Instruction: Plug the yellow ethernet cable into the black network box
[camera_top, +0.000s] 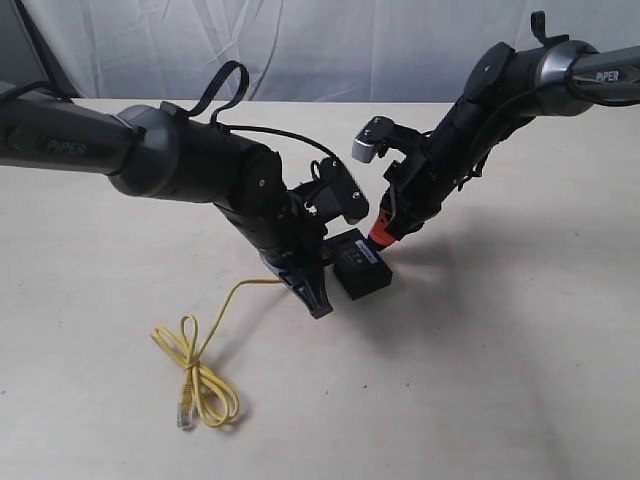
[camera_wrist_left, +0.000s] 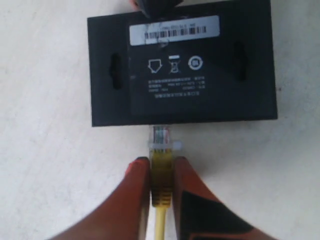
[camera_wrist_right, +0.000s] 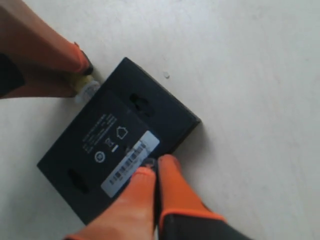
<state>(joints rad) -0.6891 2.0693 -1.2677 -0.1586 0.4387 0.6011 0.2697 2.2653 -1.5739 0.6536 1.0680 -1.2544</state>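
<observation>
The black network box (camera_top: 362, 266) lies flat on the table with its barcode label (camera_wrist_left: 174, 30) up. My left gripper (camera_wrist_left: 161, 161) is shut on the yellow boot of the yellow ethernet cable (camera_wrist_left: 161, 175). The cable's clear plug (camera_wrist_left: 161, 137) points at the box's near side and its tip reaches that edge; I cannot tell whether it sits in a port. My right gripper (camera_wrist_right: 156, 166) is shut with nothing between its fingers, its orange tips resting on the box (camera_wrist_right: 120, 135) by the label. The rest of the cable (camera_top: 200, 375) lies looped on the table at the front left.
The pale table (camera_top: 520, 350) stretches around the box. A white cloth backdrop (camera_top: 330, 45) hangs behind it. The cable's free plug (camera_top: 184, 413) lies near the front edge. Both arms crowd the table's middle.
</observation>
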